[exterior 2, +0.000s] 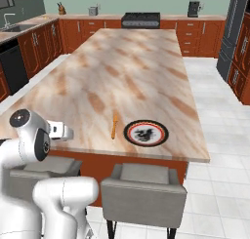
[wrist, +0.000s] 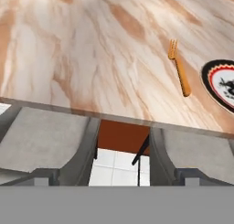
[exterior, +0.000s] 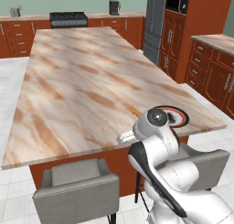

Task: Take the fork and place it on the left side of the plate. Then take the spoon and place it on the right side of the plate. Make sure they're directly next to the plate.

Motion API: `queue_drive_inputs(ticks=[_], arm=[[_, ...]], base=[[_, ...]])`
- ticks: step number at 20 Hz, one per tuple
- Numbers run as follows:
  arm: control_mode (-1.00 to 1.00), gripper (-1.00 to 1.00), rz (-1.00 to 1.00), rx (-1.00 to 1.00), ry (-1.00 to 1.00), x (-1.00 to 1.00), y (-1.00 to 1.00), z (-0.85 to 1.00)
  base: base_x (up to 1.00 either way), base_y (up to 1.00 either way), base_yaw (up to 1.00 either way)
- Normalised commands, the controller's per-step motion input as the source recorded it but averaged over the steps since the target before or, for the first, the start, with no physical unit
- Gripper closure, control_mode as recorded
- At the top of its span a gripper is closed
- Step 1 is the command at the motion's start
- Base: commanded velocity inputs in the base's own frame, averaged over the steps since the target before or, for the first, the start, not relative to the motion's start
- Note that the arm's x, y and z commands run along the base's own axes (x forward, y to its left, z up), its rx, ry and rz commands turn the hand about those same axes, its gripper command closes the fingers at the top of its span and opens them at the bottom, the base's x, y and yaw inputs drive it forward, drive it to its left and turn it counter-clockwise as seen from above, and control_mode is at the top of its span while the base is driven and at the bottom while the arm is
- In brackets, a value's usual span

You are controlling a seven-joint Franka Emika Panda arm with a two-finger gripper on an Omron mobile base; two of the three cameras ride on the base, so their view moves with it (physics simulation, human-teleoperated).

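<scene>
On the near end of the marble island counter [exterior 2: 132, 62], close to its front edge: the plate [exterior 2: 146, 133], red rim, black band, white centre with a dark motif, lying flat. Just left of it, a small gap apart and not touching in the right base view: the fork [exterior 2: 114, 124], all orange, flat on the stone, handle toward the front edge, tines pointing away across the counter. Same pair in the hand view, fork [wrist: 179, 68] running roughly parallel to the plate's side, plate [wrist: 222, 83] cut by the right border. In the left base view, plate [exterior: 177, 115] half hidden behind the arm's upper joint, only a sliver of fork [exterior: 134, 110] poking out beside it. Below the counter's front edge: two grey chairs [exterior 2: 144, 194], backs toward the base, with the red-brown island panel between them. Arm folded low in front of the island, hand pulled back off the counter and over the chairs, well apart from fork and plate. Gripper state: cannot tell, fingertips not made out in any view. Beyond the island: red-brown cabinets [exterior 2: 195, 33], a dark stove [exterior 2: 140, 19], a grey fridge [exterior: 154, 24], white tiled floor.
</scene>
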Motion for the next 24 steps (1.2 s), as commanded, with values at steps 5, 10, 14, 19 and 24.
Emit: queue_drive_inputs(ticks=[5,10,14,19,24], arm=[[1.00,-1.00,0.00,0.00,0.00,0.00,0.00,0.00],[1.00,-1.00,0.00,0.00,0.00,0.00,0.00,0.00],[1.00,-1.00,0.00,0.00,0.00,0.00,0.00,0.00],[1.00,-1.00,0.00,0.00,0.00,0.00,0.00,0.00],[1.00,-1.00,0.00,0.00,0.00,0.00,0.00,0.00]], base=[[-0.50,0.03,0.00],[-0.28,0.81,0.00],[0.00,1.00,0.00],[0.01,1.00,0.00],[0.25,1.00,-0.02]])
